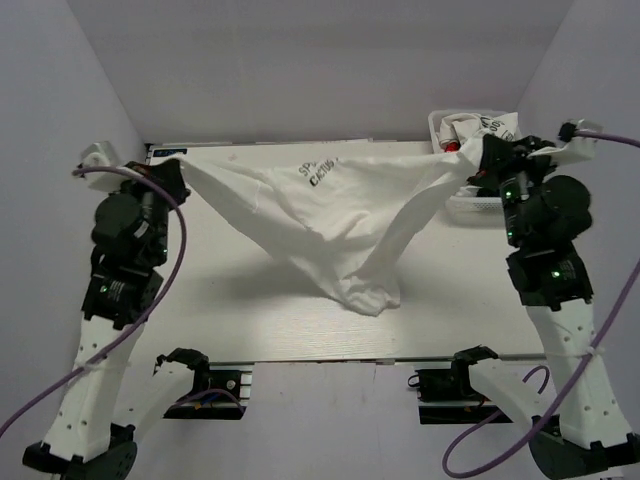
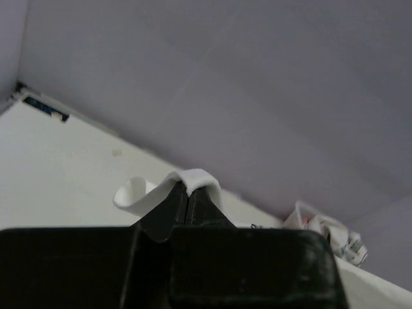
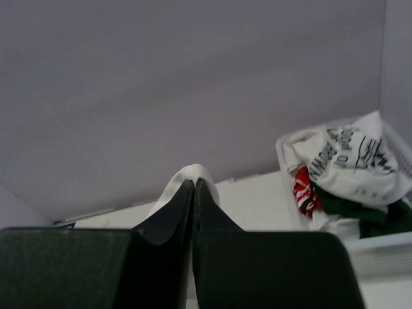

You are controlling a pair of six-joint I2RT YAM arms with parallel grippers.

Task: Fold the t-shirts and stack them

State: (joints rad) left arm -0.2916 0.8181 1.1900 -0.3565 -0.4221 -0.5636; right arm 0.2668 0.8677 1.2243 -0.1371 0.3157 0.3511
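One white t-shirt [image 1: 330,215] hangs in the air above the white counter [image 1: 200,310], stretched between my two arms. My left pincer [image 2: 187,192] is clamped tight on a fold of the shirt's edge at the far left. My right pincer [image 3: 194,185] is clamped tight on another fold at the far right. The shirt sags in the middle, and I cannot tell whether its lowest point touches the counter. One white basket [image 3: 380,251] sits at the far right corner. It holds a heap of clothes: one white printed garment [image 3: 351,161], one red piece [image 3: 304,190] and one dark green piece [image 3: 347,207].
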